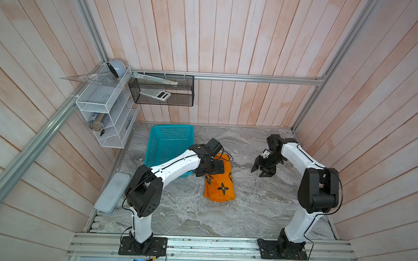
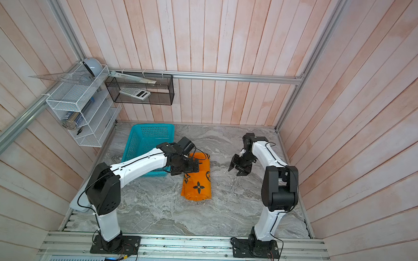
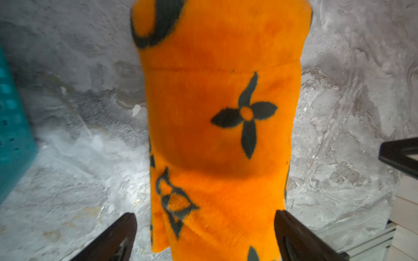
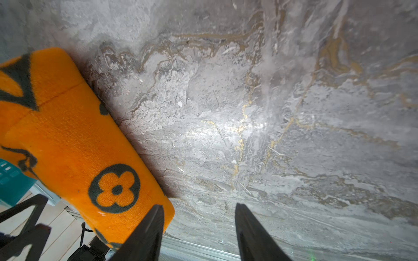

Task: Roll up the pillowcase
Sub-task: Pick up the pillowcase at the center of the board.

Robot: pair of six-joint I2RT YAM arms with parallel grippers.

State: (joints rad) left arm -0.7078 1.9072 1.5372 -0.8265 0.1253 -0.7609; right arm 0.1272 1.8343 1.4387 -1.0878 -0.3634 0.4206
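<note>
The pillowcase (image 1: 221, 189) is seen rolled up mid-table (image 1: 248, 211), just right of the basket (image 1: 151, 145). Its far end is straddled by the left gripper (image 3: 205, 214), jaws spread wide, nothing clamped. The right gripper (image 4: 199, 206) is held parted and empty over bare table to the right.

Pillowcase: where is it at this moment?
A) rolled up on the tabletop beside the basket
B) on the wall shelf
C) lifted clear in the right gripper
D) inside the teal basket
A: the pillowcase lies as a roll on the marbled tabletop, outside the teal basket and next to it.
</note>
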